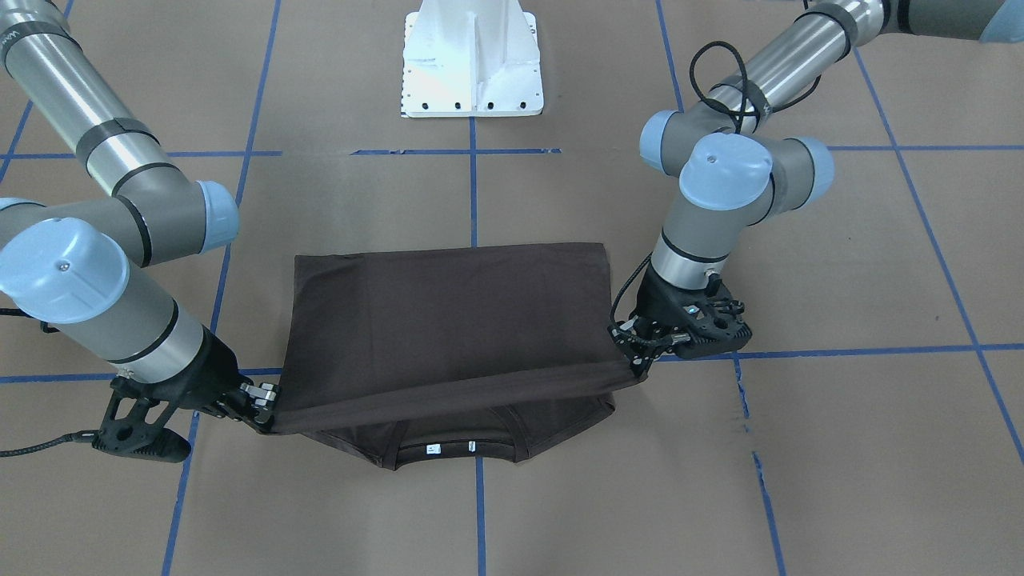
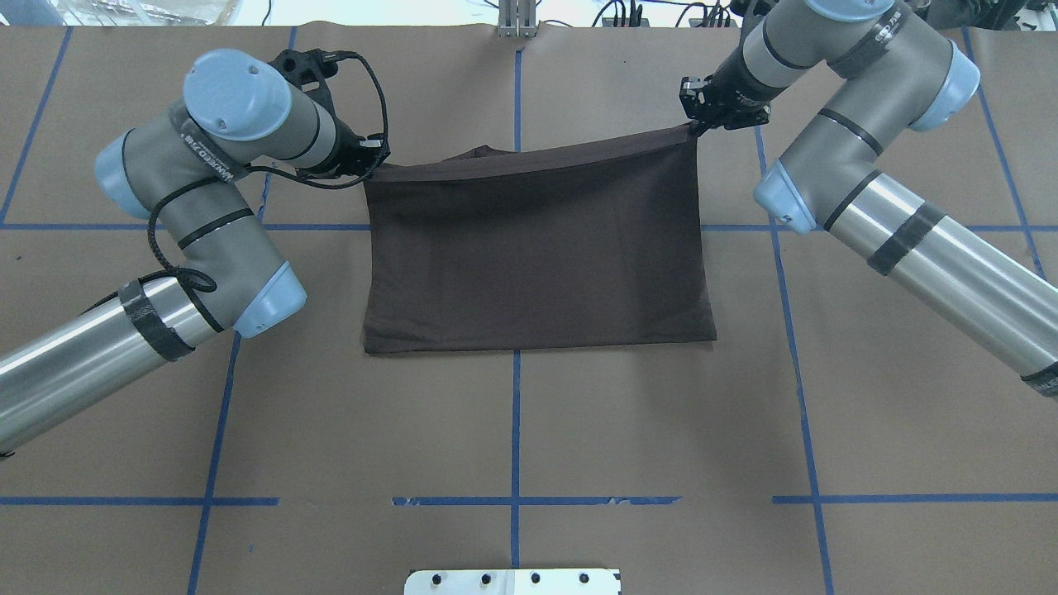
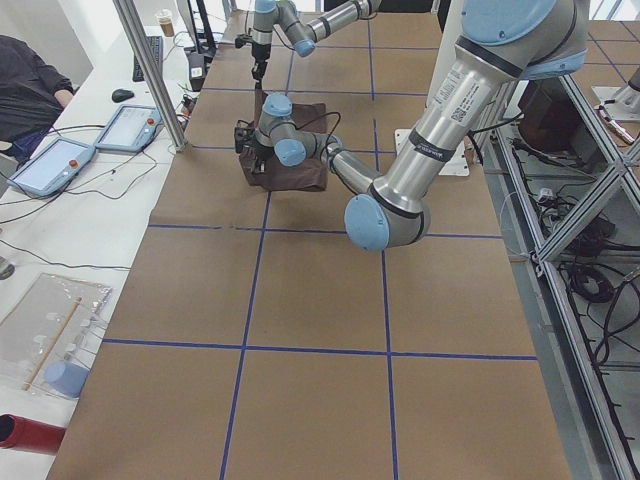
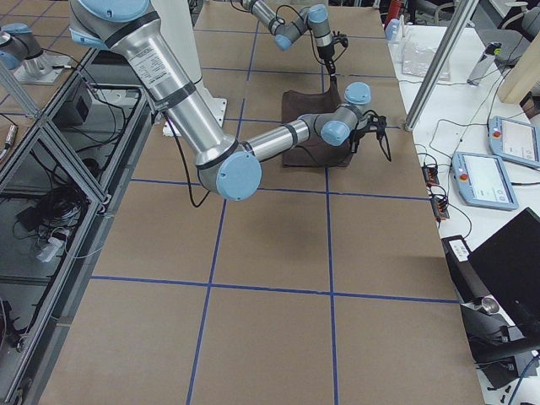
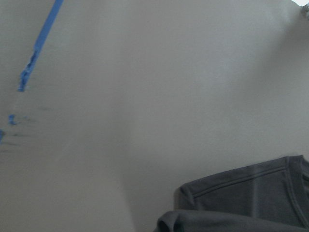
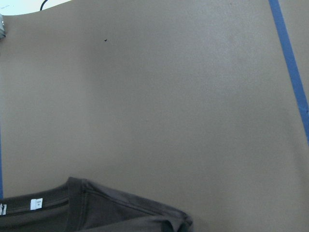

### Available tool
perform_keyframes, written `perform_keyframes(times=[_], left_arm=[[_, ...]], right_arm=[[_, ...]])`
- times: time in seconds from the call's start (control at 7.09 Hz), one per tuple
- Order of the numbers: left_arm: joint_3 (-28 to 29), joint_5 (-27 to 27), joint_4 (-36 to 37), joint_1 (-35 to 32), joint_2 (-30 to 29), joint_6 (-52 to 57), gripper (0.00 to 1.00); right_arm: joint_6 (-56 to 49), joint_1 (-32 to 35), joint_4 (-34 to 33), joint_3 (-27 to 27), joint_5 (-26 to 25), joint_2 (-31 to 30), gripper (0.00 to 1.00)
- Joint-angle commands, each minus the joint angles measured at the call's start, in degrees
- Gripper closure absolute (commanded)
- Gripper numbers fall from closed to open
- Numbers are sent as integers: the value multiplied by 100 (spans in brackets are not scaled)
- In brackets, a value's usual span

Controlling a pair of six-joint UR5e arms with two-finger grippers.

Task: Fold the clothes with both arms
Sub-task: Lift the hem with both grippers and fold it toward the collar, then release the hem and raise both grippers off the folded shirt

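One table (image 2: 529, 430) fills the overhead view. It is covered in brown paper and marked with a grid of blue tape lines (image 2: 792, 330). Two arms reach over it, the left arm (image 2: 215, 198) and the right arm (image 2: 893, 223), each of silver-grey tube with light blue joint caps. One dark brown T-shirt (image 2: 537, 248) lies between them near the middle of the table. One white pedestal base (image 1: 472, 64) stands at the robot's side of the table, apart from the shirt. There are two black hands, one collar and two small white labels.

Both arms come in from the outer sides and bend at the elbow, with their wrists turned inward toward the shirt's far end. The left hand (image 1: 640, 352) is closed on one corner of a raised fabric edge. The right hand (image 1: 268, 404) is closed on the other corner. That edge runs taut and straight from one hand to the other, lifted off the table and crossing above the shirt's neck end. Behind this edge the body of the shirt spreads smooth down to the table, its near edge lying flat.

The ribbed round collar (image 1: 452, 456) shows just under the stretched edge, flat on the paper. The labels sit inside it. The shoulders show on either side of the collar.
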Motion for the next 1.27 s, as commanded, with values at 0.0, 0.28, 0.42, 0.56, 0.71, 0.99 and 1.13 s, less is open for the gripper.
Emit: perform_keyframes(times=[0.0, 0.28, 0.42, 0.56, 0.71, 0.99, 1.13], left_arm=[[229, 0, 0, 7, -250, -35, 100], [298, 9, 0, -2, -259, -9, 2], [308, 18, 17, -19, -267, 0, 0], [308, 0, 17, -124, -267, 35, 0], [282, -35, 70, -177, -276, 35, 0], [238, -35, 96, -187, -285, 26, 0], [81, -44, 105, -187, -268, 0, 0]], right_arm=[[9, -28, 89, -75, -3, 136, 100], [-26, -63, 221, -66, 6, 23, 36], [-26, -72, 448, -57, 41, -100, 0], [-52, -72, 615, -31, 111, -197, 0], [-53, -124, 652, 30, 138, -293, 0], [235, -474, 591, 1202, 112, -1160, 0], [629, -737, 573, 1861, 85, -1687, 0]])
